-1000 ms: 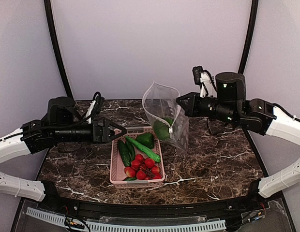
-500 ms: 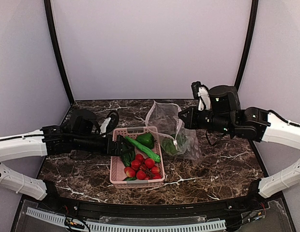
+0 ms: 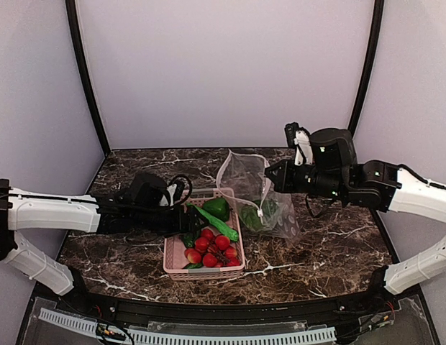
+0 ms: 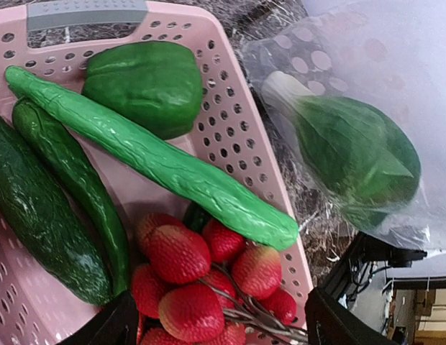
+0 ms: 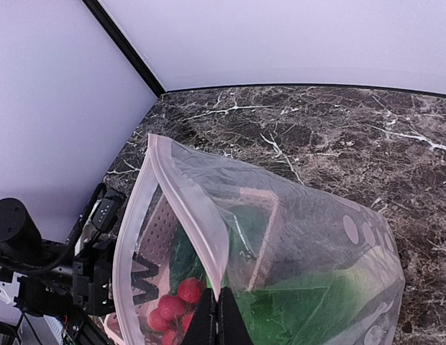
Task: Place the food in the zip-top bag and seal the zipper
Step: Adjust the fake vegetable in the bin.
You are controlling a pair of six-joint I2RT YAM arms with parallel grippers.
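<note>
Left fingers (image 4: 116,327) gape empty over basket (image 4: 241,136); right fingers (image 5: 208,320) pinch bag (image 5: 316,237) rim. Risk: floppy mouth sags, blocking cucumber (image 4: 158,162).

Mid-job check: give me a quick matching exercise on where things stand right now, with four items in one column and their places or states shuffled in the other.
Items:
1. bok choy
2. green pepper
3. strawberries
4. zip-top bag

Places or states:
A. mouth open, rim pinched by the right fingers
B. in the basket, at the end with the grey tab
C. already inside the bag
D. red pile in the basket, at the end nearest the left fingers

Pairs: 1-C, 2-B, 3-D, 4-A
</note>
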